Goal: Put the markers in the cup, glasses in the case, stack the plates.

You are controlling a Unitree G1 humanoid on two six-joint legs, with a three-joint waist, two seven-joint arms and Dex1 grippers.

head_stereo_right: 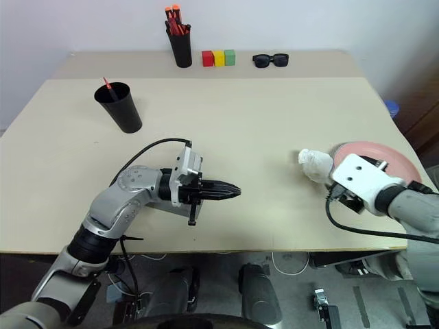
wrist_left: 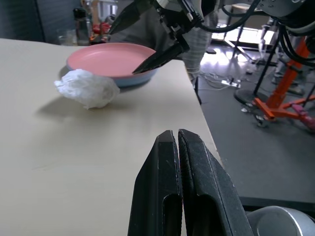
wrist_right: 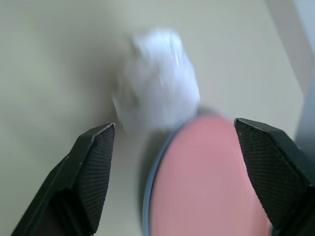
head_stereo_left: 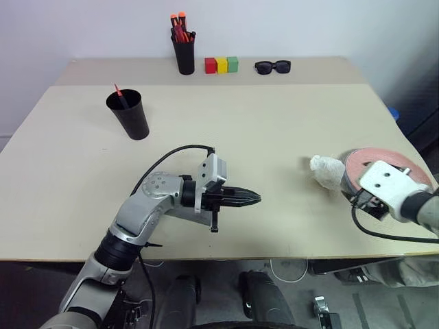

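Stacking shows at the table's right edge, where we see the pink plate (head_stereo_left: pixel 384 161) resting on the light blue plate (wrist_left: pixel 129 80), whose rim peeks out beneath it. Just beside the stack, toward the table's middle, lies a crumpled white wad (head_stereo_left: pixel 326 171), touching or nearly touching the plates' rim. Our right gripper (wrist_right: pixel 172 162) hangs over the near part of the pink plate with its two black fingers spread wide, holding nothing. Our left gripper (head_stereo_left: pixel 248 199) hovers over the near middle of the table (head_stereo_left: pixel 260 123), pointing toward the plates and well apart from them, its fingers pressed together on nothing. Far off to the left stands the cup (head_stereo_left: pixel 129 114), wide, black and upright, with the red marker (head_stereo_left: pixel 119 94) leaning inside it, its tip above the rim. Along the back of the table we find a narrower black pen holder (head_stereo_left: pixel 184 53) bunched with orange-tipped pens (head_stereo_left: pixel 180 26), then three small blocks (head_stereo_left: pixel 221 65) in a row, red, yellow and green, then dark sunglasses (head_stereo_left: pixel 273 66).
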